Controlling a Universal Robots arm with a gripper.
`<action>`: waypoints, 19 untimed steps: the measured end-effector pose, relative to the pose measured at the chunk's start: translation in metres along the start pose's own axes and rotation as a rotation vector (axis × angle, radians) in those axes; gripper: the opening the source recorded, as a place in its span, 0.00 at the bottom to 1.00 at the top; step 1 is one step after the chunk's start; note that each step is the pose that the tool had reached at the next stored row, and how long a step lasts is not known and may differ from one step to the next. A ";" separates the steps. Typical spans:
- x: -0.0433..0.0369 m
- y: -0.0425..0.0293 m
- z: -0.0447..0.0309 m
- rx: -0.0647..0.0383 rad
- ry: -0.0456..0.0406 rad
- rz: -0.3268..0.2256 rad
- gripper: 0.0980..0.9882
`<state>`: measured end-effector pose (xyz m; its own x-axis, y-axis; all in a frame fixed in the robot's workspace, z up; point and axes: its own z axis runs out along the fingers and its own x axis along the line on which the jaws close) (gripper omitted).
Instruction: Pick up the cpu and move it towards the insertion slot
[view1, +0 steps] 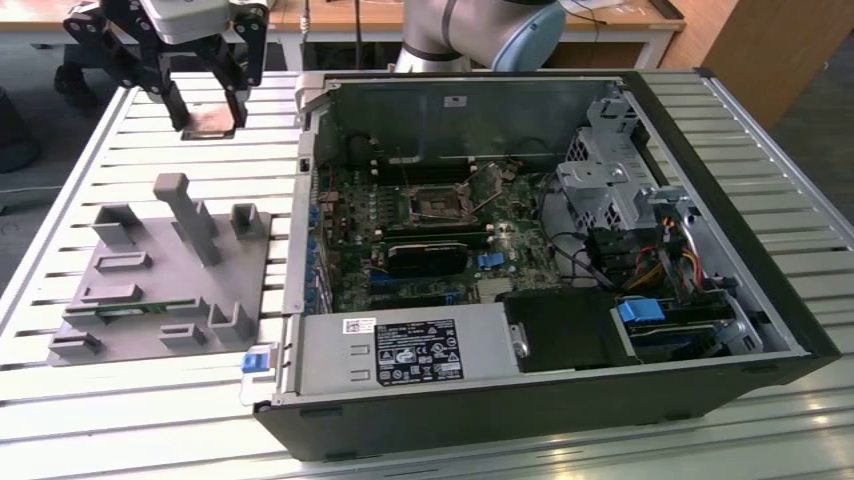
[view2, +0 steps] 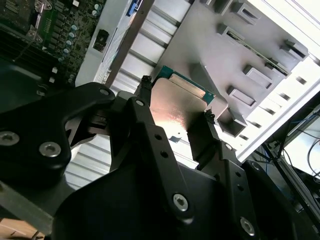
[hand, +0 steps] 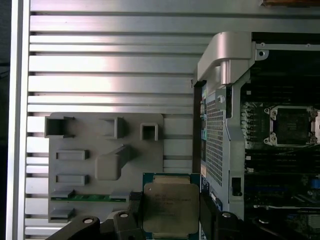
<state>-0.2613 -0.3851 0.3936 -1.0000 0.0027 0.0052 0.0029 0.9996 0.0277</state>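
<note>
The pick-up is done: the gripper (view1: 207, 120) has its jaws clamped on the cpu (hand: 170, 207), held in the air above the bench (view1: 147, 150), beside the open computer case (view1: 694, 110). The insertion slot (view1: 438, 205) lies well apart inside that case, so the carry towards it is hardly begun.
</note>
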 end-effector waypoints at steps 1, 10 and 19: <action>-0.0004 0.0000 0.0000 0.000 0.0000 0.000 0.50; -0.0040 0.0000 0.0000 0.000 0.0000 0.000 0.50; -0.0078 0.0000 0.0000 0.000 0.0000 0.000 0.50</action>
<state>-0.2535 -0.3851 0.3936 -1.0000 0.0027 0.0052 0.0029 0.9996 0.0277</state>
